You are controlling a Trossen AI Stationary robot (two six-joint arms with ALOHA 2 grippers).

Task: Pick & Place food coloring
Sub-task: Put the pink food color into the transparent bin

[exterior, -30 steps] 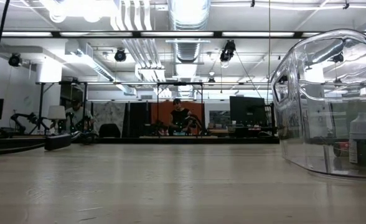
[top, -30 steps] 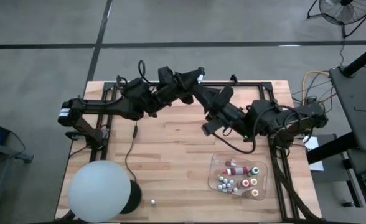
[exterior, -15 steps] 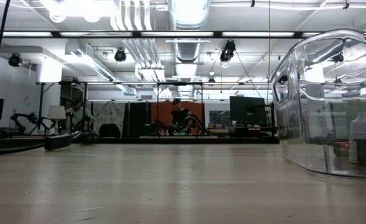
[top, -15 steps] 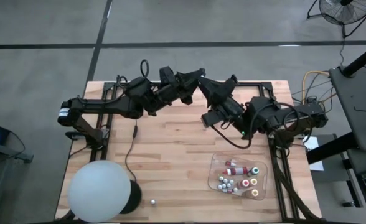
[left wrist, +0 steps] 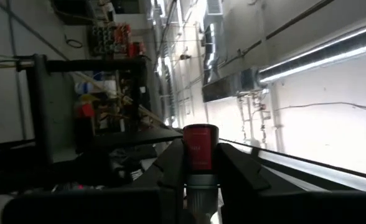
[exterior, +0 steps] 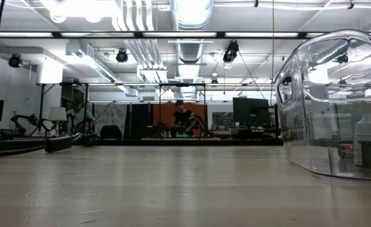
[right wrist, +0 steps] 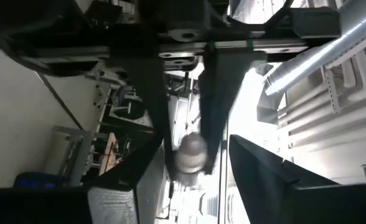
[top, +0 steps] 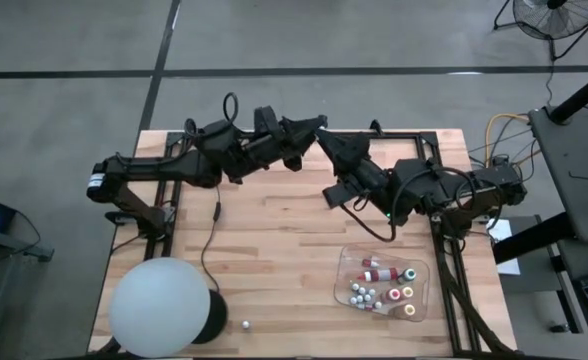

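Note:
A small food coloring bottle [left wrist: 200, 151] with a red label sits between the fingers of my left gripper [left wrist: 200, 163], which is shut on it. This is high above the table's far middle, where the left gripper [top: 309, 127] meets my right gripper [top: 327, 142]. In the right wrist view the bottle's end [right wrist: 191, 155] shows between the left gripper's two dark fingers [right wrist: 153, 93]. My right gripper [right wrist: 193, 147] is open, with one finger on either side of the bottle and apart from it. Several more bottles [top: 379, 287] lie in the clear tray [top: 346, 262]. One tiny bottle [top: 244, 324] stands alone on the table. My left gripper pinches the bottle's body [left wrist: 199, 180] between its two fingers, with the red-labelled part sticking out past the fingertips. The fingers come roughly level from the table's left. The bottle is lifted clear of the table.
A big white ball [top: 161, 306] on a dark base fills the near left corner. The clear tray [exterior: 337, 107] stands near the right edge and looms large in the low view. Bare wood [top: 274, 240] lies between the ball and the tray. People sit in the room far beyond the table.
My right arm has swung its wrist toward the far edge and turned, bringing its gripper up against the left gripper. My left arm has drawn slightly toward the table's left. The tray and its bottles have stayed still.

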